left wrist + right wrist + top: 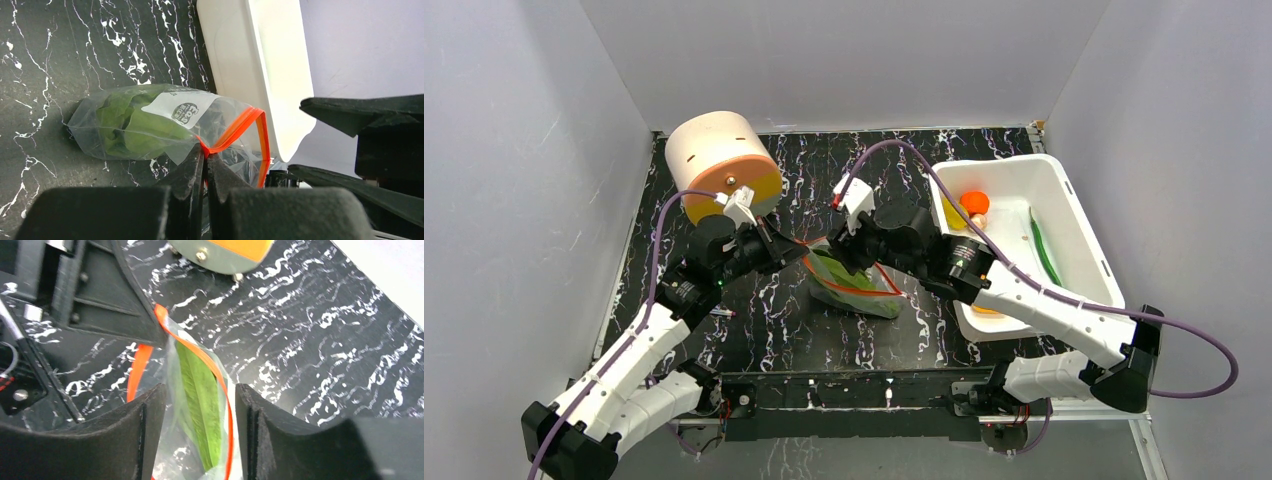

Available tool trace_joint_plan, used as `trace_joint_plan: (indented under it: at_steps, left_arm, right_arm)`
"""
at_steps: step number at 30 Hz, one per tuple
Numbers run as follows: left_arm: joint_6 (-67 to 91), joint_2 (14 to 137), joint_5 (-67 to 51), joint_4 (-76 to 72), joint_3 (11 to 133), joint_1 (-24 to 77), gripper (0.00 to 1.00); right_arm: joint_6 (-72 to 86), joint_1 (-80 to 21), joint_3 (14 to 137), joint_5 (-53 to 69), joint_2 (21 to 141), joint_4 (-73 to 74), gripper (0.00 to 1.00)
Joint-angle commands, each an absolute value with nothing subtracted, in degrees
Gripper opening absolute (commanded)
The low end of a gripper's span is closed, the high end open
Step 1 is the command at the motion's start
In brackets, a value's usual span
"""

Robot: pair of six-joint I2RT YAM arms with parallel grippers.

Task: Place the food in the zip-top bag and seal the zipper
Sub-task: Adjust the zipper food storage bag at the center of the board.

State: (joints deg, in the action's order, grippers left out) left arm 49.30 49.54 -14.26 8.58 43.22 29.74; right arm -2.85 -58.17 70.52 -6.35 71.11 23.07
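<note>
The clear zip-top bag (856,287) is held up by my left gripper over the black marbled table with green leafy food (131,125) inside. Its red-orange zipper (240,129) stands open in a loop. My left gripper (205,152) is shut on one corner of the zipper strip; in the top view it (796,252) is at the bag's left end. My right gripper (200,390) is open, its fingers either side of the bag's mouth and the green leaf (200,395), not pinching. An orange-red tomato (974,203) and a long green pod (1046,250) lie in the white tub (1074,215).
A cream cylinder with an orange face (721,160) stands at the back left, close behind my left gripper. The white tub fills the right side and shows in the left wrist view (260,65), right beside the bag. Grey walls enclose the table.
</note>
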Motion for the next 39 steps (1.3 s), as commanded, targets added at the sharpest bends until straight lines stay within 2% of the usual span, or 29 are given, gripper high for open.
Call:
trace_joint_plan:
  at_steps: [1, 4, 7, 15, 16, 19, 21, 26, 33, 39]
  left_arm:
    - [47.89, 49.67, -15.38, 8.69, 45.65, 29.77, 0.0]
    - [47.86, 50.09, -15.93, 8.67, 45.92, 29.79, 0.0]
    - [48.01, 50.37, -16.06, 8.79, 45.93, 29.74, 0.0]
    - [48.42, 50.71, -16.27, 8.44, 45.95, 29.74, 0.0]
    - [48.35, 50.76, -16.25, 8.44, 46.13, 29.74, 0.0]
    - [47.64, 51.02, -15.77, 8.73, 46.78, 29.77, 0.0]
    - [46.12, 51.21, -14.16, 9.56, 47.58, 29.75, 0.0]
    - [42.34, 52.16, -11.12, 11.35, 50.67, 29.79, 0.0]
    - [42.6, 56.49, -12.9, 11.19, 56.1, 29.76, 0.0]
    - [37.68, 64.55, -10.44, 14.8, 67.4, 29.63, 0.0]
  right_arm:
    - [-3.91, -58.44, 72.38, -13.35, 70.04, 26.98, 0.55]
    - [-5.23, -58.42, 71.45, -16.16, 70.34, 27.74, 0.6]
    - [-5.07, -58.34, 69.56, -23.54, 71.28, 27.27, 0.61]
    - [-4.2, -57.71, 66.55, -16.61, 73.27, 28.48, 0.56]
    - [-4.07, -57.7, 66.32, -16.72, 73.22, 28.94, 0.51]
    - [-3.19, -57.66, 67.45, -19.66, 73.11, 30.94, 0.13]
    - [-2.35, -57.63, 70.66, -21.34, 72.84, 34.26, 0.0]
    - [7.1, -57.66, 78.9, -22.98, 68.63, 36.1, 0.0]
    - [10.25, -57.66, 76.5, -16.86, 69.63, 34.4, 0.0]
    - [18.54, -57.66, 72.8, -9.66, 70.09, 24.0, 0.0]
